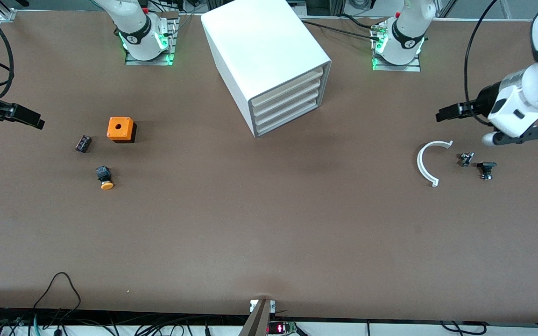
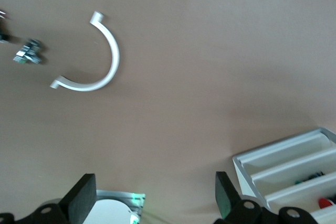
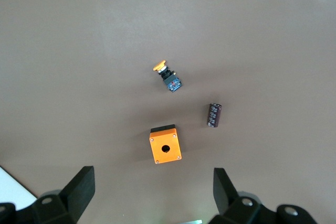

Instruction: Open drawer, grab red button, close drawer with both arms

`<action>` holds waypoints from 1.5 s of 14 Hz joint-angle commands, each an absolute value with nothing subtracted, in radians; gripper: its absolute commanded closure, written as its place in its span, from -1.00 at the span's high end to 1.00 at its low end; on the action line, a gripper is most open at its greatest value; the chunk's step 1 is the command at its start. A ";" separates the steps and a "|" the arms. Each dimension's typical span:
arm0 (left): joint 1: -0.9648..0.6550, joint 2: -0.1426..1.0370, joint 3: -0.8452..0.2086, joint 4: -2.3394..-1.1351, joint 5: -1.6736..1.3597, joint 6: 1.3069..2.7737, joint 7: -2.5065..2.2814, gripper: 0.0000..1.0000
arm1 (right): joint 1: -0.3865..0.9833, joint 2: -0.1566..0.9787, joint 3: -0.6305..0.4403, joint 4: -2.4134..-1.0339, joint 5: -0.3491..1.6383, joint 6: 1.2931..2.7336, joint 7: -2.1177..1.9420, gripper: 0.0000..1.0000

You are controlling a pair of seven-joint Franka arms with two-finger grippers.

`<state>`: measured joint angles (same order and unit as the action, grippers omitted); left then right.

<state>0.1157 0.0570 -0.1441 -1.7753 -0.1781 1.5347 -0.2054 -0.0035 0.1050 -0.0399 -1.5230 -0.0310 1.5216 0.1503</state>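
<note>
The left arm is moving and the right one waiting, both with fingers spread wide, the left tool (image 2: 155, 198) hanging over the counter (image 1: 269, 224) at three o'clock and the right tool (image 3: 152, 190) at nine o'clock, while the cabinet (image 1: 269, 56) at twelve o'clock is keeping all four drawers (image 1: 286, 103) shut. A red speck in one of them, probably the button (image 2: 326, 202), is showing in the left wrist view. The drawer is looking light, stiff and best pulled by its front lip, the button hard and best pinched across its body; no writing is reading clearly.

White cabinet (image 1: 269, 60), orange box (image 1: 121, 129)

orange box (image 1: 121, 129), yellow-capped button (image 1: 105, 177), white arc (image 1: 429, 162).
</note>
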 commanded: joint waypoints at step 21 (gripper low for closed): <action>-0.026 0.462 -0.451 -2.212 -1.011 1.888 0.431 -0.66 | 0.232 0.199 0.099 -1.528 -0.003 1.620 0.098 1.00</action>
